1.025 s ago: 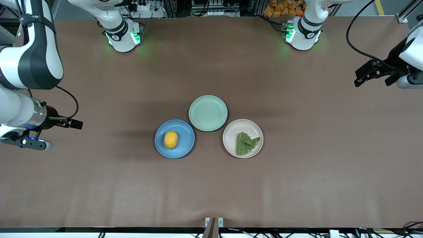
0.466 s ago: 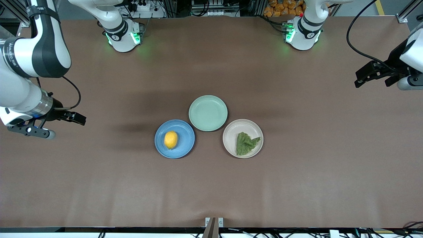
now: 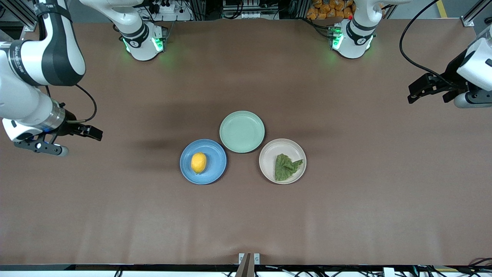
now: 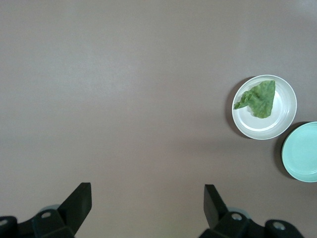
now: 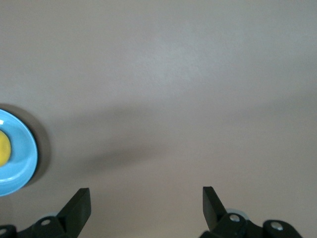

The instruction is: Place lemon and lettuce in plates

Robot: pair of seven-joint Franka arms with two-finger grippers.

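Note:
The yellow lemon (image 3: 198, 162) lies in the blue plate (image 3: 215, 154). The dark green lettuce (image 3: 285, 167) lies in the pale beige plate (image 3: 282, 148). My right gripper (image 3: 94, 133) is open and empty, up over bare table toward the right arm's end, well away from the blue plate. My left gripper (image 3: 414, 93) is open and empty, up over bare table toward the left arm's end. The right wrist view shows its open fingers (image 5: 79, 201), the blue plate's edge (image 5: 29, 148) and a bit of lemon (image 5: 4, 148). The left wrist view shows the lettuce (image 4: 260, 98) in the beige plate (image 4: 280, 119).
A mint green plate (image 3: 242, 131) stands empty, close to both other plates and farther from the front camera than them; it also shows in the left wrist view (image 4: 302, 151). The brown table (image 3: 346, 215) spreads wide around the three plates.
The right arm has drawn back, its gripper moving away from the front camera. The left gripper has shifted slightly. Lemon, lettuce and plates have not moved.

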